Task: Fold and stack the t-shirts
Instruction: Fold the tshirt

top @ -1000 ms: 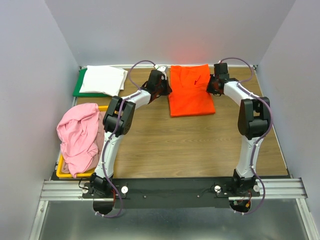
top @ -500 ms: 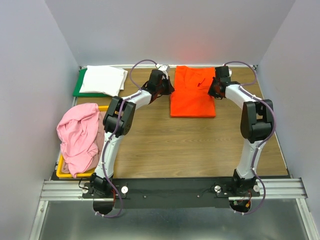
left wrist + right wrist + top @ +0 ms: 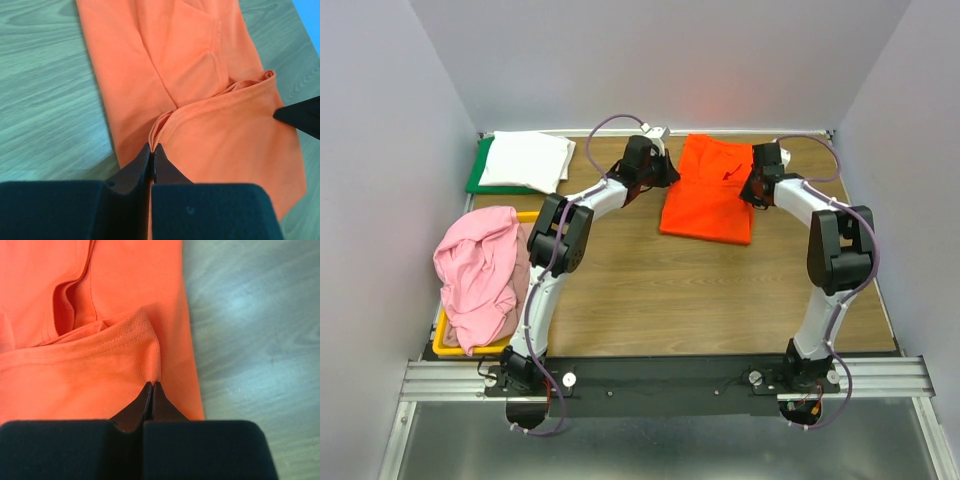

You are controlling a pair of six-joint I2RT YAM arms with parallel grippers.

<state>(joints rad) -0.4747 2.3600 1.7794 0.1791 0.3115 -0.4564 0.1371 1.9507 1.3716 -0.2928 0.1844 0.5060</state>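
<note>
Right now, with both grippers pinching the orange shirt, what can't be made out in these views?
- Top external: the tips of the left gripper and right gripper, hidden by their own wrists.
- Top external: what lies in the yellow bin under the pink t-shirt heap.
- Wrist views: the near part of the orange t-shirt, behind the gripper bodies.

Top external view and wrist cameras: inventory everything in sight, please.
orange t-shirt: 1, bright orange, partly folded, far centre of table
green board: 1, green, far left corner
white t-shirt: 1, white, folded, on the green board
bin: 1, yellow, left edge
pink t-shirts: count unclear, light pink with duskier pink at its right, heaped over the bin
table: 1, wood-grain, under everything
left arm: 1, white and black, jaws shut on the orange t-shirt's left edge
right arm: 1, white and black, jaws shut on its right edge
</note>
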